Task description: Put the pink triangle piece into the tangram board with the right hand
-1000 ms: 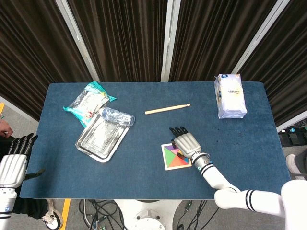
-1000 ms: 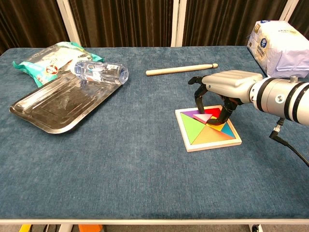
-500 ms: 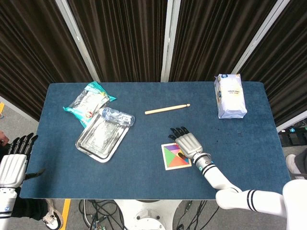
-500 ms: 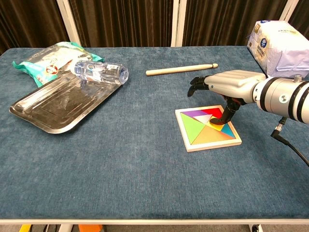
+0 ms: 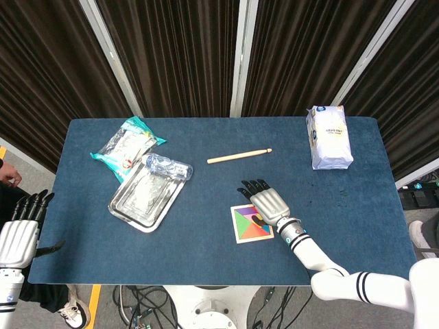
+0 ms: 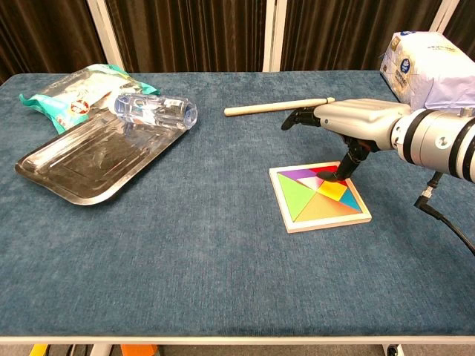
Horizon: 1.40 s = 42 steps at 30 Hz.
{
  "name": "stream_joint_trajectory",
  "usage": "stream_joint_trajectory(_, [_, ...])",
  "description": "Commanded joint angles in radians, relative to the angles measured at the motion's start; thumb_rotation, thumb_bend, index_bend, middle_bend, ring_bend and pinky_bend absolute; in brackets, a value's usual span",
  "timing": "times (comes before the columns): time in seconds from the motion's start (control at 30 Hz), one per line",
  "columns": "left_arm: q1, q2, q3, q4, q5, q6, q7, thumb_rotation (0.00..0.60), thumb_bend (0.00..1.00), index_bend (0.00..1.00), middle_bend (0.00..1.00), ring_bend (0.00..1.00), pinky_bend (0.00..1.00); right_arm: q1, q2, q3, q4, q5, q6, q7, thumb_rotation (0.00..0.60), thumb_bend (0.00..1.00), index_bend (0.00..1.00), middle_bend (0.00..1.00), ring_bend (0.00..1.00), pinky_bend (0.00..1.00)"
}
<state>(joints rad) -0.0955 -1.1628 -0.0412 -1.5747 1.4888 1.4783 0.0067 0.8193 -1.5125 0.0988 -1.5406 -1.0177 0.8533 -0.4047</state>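
Where a second ago its fingers curled down around the pink triangle [image 6: 318,180], the right hand [image 6: 349,122] has now risen above the board [image 6: 319,196], its long fingers stretched out flat toward 9 o'clock and grasping nothing; only the thumb still reaches down, its tip hovering just over the pieces near the board's far edge. The triangle now lies flat in the board among the other coloured pieces, toward the board's 12 o'clock side, with purple to its left and red just behind it. In the head view the hand [image 5: 266,203] covers the board's [image 5: 251,223] upper right part.

The left hand [image 5: 22,232] hangs off the tabletop's [image 6: 208,252] 8 o'clock corner, unchanged, fingers straight and apart, released and holding nothing.

Nothing else has shifted: the wooden stick [image 6: 278,107] lies at 12 o'clock from the board, the metal tray [image 6: 89,159] sits toward 9 o'clock with a clear plastic bottle [image 6: 156,110] lying across its far rim, and a crinkled packet [image 6: 74,93] rests beyond it. The white bag [image 6: 427,63] stands at 2 o'clock with a round blue logo; its print is too small to read
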Motion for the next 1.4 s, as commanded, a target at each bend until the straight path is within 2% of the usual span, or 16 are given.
stream_joint_trajectory(0.03, [-0.001, 0.0, 0.0, 0.0, 0.0, -0.002, -0.001, 0.6, 0.0, 0.04, 0.0, 0.0, 0.0, -0.01, 0.03, 0.015, -0.02, -0.07, 0.0, 0.077, 0.6, 0.63, 0.23, 0.0, 0.0, 0.0])
stream_joint_trajectory(0.13, [-0.002, -0.001, -0.001, -0.001, 0.001, -0.001, -0.001, 0.6, 0.0, 0.04, 0.0, 0.0, 0.0, -0.023, 0.058, 0.01, -0.036, -0.117, 0.009, 0.117, 0.6, 0.79, 0.29, 0.0, 0.0, 0.0])
stream_joint_trajectory(0.37, [-0.004, -0.002, 0.0, -0.003, 0.002, -0.005, 0.004, 0.6, 0.0, 0.04, 0.0, 0.0, 0.0, -0.049, 0.084, -0.025, -0.037, -0.152, 0.006, 0.14, 0.6, 0.99, 0.36, 0.0, 0.0, 0.0])
stream_joint_trajectory(0.73, [-0.006, 0.002, -0.001, -0.011, 0.001, -0.006, 0.013, 0.6, 0.0, 0.04, 0.0, 0.0, 0.0, -0.061, 0.052, -0.038, -0.001, -0.173, -0.013, 0.175, 0.6, 1.0, 0.38, 0.0, 0.0, 0.0])
stream_joint_trajectory(1.07, [-0.004, 0.0, -0.001, -0.003, -0.001, -0.006, 0.003, 0.6, 0.0, 0.04, 0.0, 0.0, 0.0, -0.064, 0.044, -0.032, 0.008, -0.165, -0.012, 0.159, 0.6, 1.0, 0.51, 0.0, 0.0, 0.0])
stream_joint_trajectory(1.4, [-0.003, -0.002, 0.0, 0.003, -0.003, -0.006, 0.0, 0.6, 0.0, 0.04, 0.0, 0.0, 0.0, -0.063, 0.017, -0.022, 0.033, -0.14, -0.013, 0.139, 0.6, 1.0, 0.5, 0.0, 0.0, 0.0])
